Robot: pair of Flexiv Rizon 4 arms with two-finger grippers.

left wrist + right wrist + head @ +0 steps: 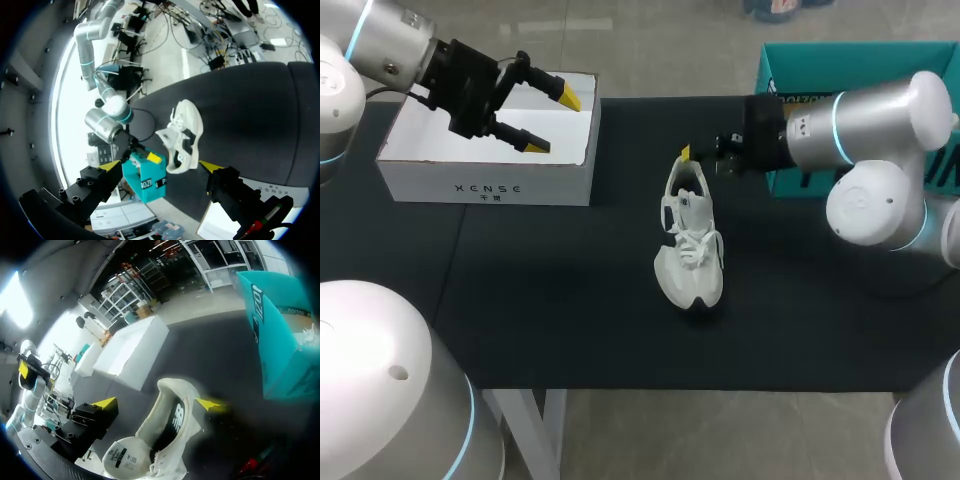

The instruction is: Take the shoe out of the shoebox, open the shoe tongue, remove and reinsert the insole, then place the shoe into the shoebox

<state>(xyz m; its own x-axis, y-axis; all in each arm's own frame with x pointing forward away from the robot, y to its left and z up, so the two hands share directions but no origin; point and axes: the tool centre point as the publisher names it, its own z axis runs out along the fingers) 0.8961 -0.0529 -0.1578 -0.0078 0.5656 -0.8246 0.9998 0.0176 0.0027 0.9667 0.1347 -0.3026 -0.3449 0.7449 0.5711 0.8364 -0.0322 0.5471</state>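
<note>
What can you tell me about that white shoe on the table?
The shoe is a white sneaker with black patches on its sides and white laces. It looks like soft fabric with a thick pale sole. It stands on its sole on the black table, toe toward the near edge. My right gripper hovers open at its heel end, one finger on each side, not squeezing it.
</note>
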